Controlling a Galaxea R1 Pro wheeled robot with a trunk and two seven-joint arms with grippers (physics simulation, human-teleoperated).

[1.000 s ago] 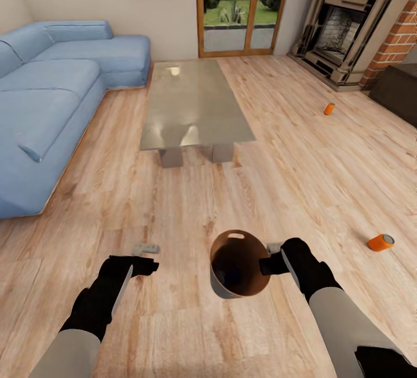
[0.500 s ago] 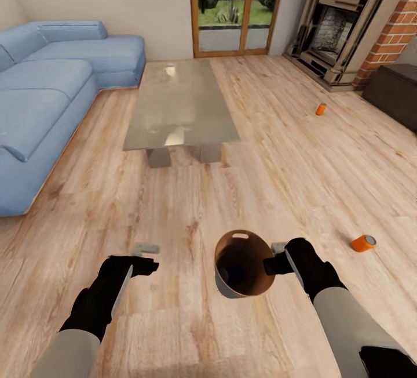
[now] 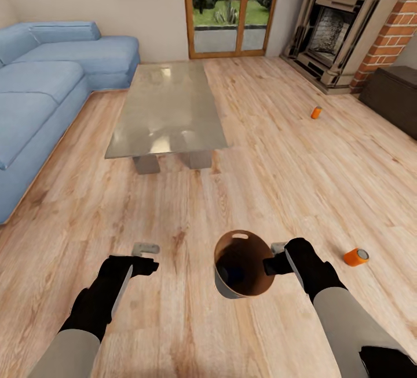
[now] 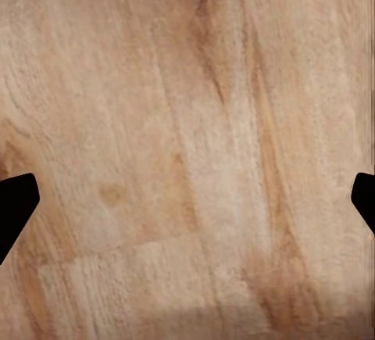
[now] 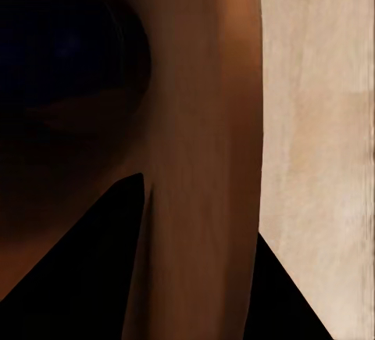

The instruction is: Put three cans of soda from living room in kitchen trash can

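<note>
My right gripper [image 3: 271, 256] is shut on the right rim of the tash can [image 3: 227, 292], a grey bin with a brown inside, and holds it above the wooden floor. In the right wrist view the bin's brown wall [image 5: 203, 160] runs between the gripper's dark fingers. Low inside the bin lies a dark blue can of soda [image 3: 232, 274]. An orange can of soda [image 3: 355, 257] stands upright on the floor to the right of the bin. Another orange can [image 3: 316, 112] stands upright further off, near the fireplace. My left gripper [image 3: 147, 257] hangs open over bare floor, holding nothing.
A glass-topped coffee table [image 3: 165, 112] stands ahead, with a light-blue sofa [image 3: 40, 94] to its left. Along the right wall are a brick fireplace [image 3: 347, 30] and a dark low cabinet [image 3: 397, 97]. A glass door [image 3: 231, 7] is at the back.
The whole picture has slid leftwards, so the camera has turned right. The bin sits a little more level in my right gripper. Both arms keep their pose.
</note>
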